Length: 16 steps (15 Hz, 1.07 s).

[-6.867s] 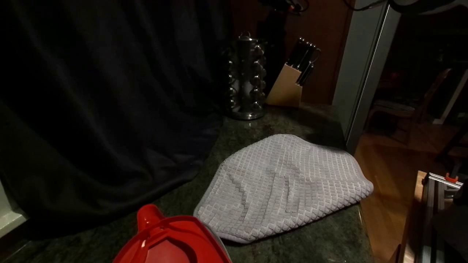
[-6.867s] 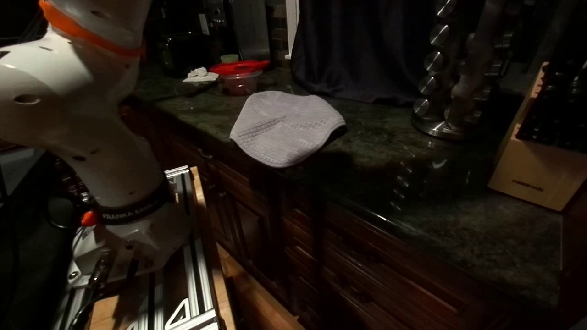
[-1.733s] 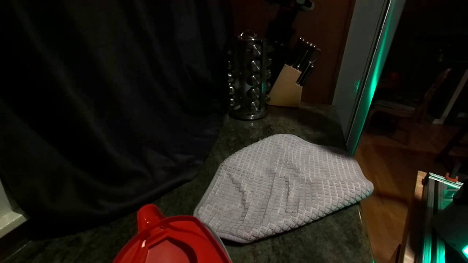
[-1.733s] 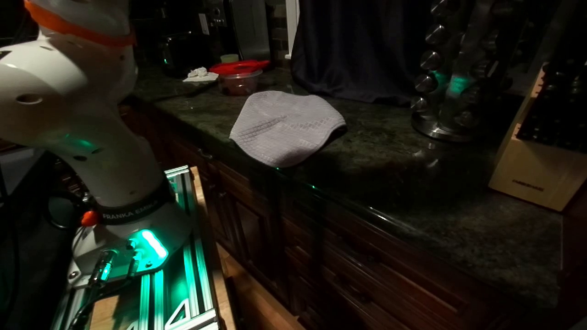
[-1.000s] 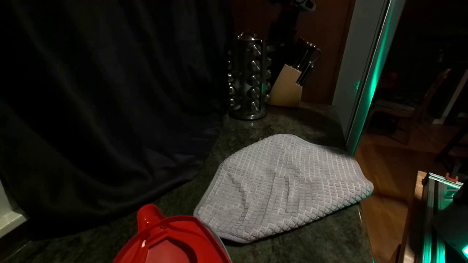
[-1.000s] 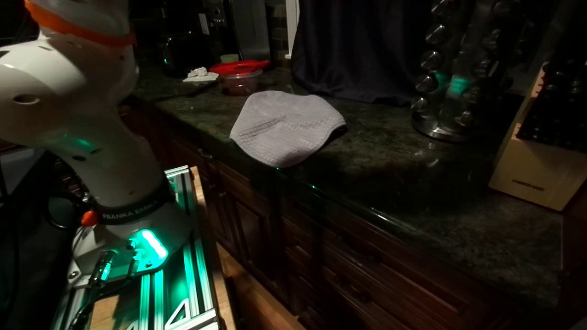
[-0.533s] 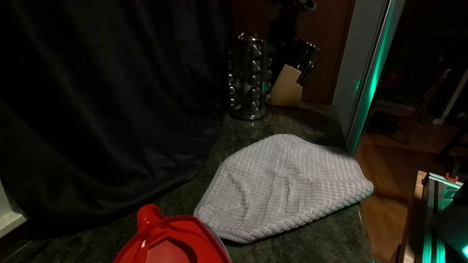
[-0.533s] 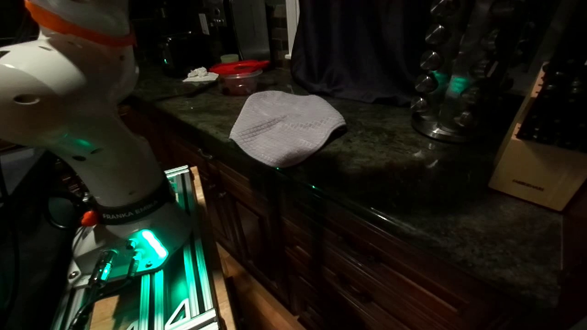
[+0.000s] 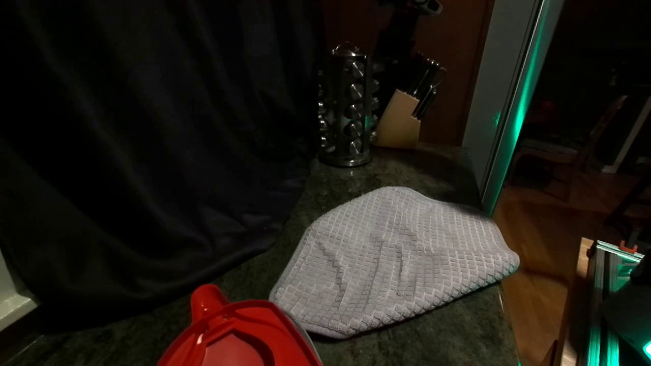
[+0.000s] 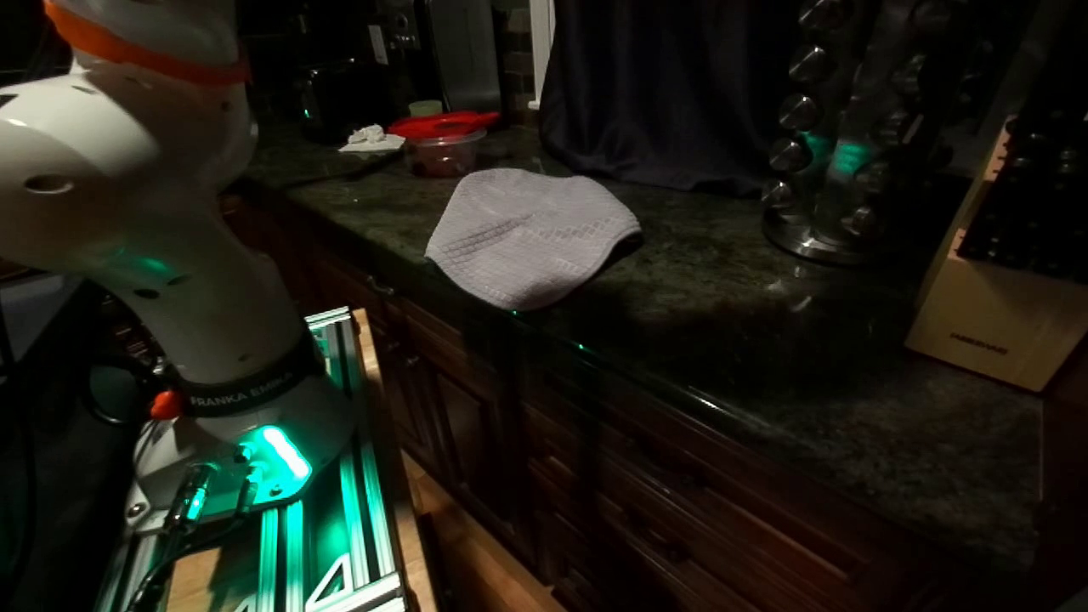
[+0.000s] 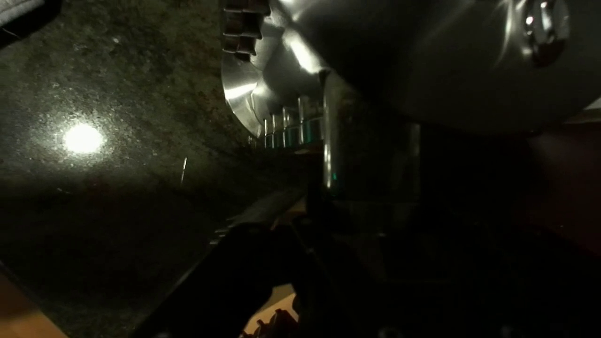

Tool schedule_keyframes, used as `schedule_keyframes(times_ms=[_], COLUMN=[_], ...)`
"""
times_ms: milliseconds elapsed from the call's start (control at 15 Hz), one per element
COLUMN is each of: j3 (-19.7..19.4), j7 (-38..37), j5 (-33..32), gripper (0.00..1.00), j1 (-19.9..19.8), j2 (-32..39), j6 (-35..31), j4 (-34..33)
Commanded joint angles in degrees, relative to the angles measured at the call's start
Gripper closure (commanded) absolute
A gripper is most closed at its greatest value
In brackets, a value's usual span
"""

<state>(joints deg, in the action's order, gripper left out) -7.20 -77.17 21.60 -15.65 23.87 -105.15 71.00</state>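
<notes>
– Spice jar [image 11: 371, 136], the one by the claw [image 11: 368, 216]: where is it?

– Lying on its side in the rack [image 9: 345, 109], I think. From the wrist, its clear body comes out beneath the rack's round metal top, outer end toward the claw.

– Is it gripped?

– I can't tell. The claw is black against deep shadow: one finger shows just beside the jar's outer end, the other is lost in the dark. Apart or pressing on the jar, I couldn't say.

– How would it handle?

– Light and stiff, I'd guess, with smooth glass that could slip or crack under a rough squeeze. I'd take hold at the outer end, where the cap should be; in an exterior view several metal caps [image 9: 355, 91] face outward. Straight out seems kinder than sideways, as the rack might swivel.

– And around it?

– A wooden knife block [image 9: 398, 122] stands beside the rack. Farther along the desk [image 10: 722, 246] a grey cloth [image 9: 396, 259] lies rumpled, plain in both exterior views, then a red-lidded tub [image 10: 444, 146] with crumpled tissue [image 10: 371, 138] near it. A dark curtain [image 9: 142, 152] hangs behind. The arm [image 10: 170, 229] has its base on a separate stand, a green light [image 10: 285, 450] glowing there.
</notes>
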Motion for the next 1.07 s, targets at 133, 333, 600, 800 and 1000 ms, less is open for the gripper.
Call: schedule_keyframes(times_ms=[133,333,600,800,1000], j3=[-0.69,-0.89,-1.04,-1.09,-1.19], j7=[-0.85,2.15,3.01,-0.74,-4.82], j5=[0.18,-3.01,-5.86,-4.61,-4.34], gripper=[0.75,0.75,0.75,0.75,0.75], j1=[-0.52,-0.04,0.09,0.16,0.48], j2=[-4.45,-4.64,-4.77,-5.29,-6.15], j6=[-0.38,-0.33,-0.69,-0.94,-1.89], j4=[3.96,3.66,3.55,4.68,6.28])
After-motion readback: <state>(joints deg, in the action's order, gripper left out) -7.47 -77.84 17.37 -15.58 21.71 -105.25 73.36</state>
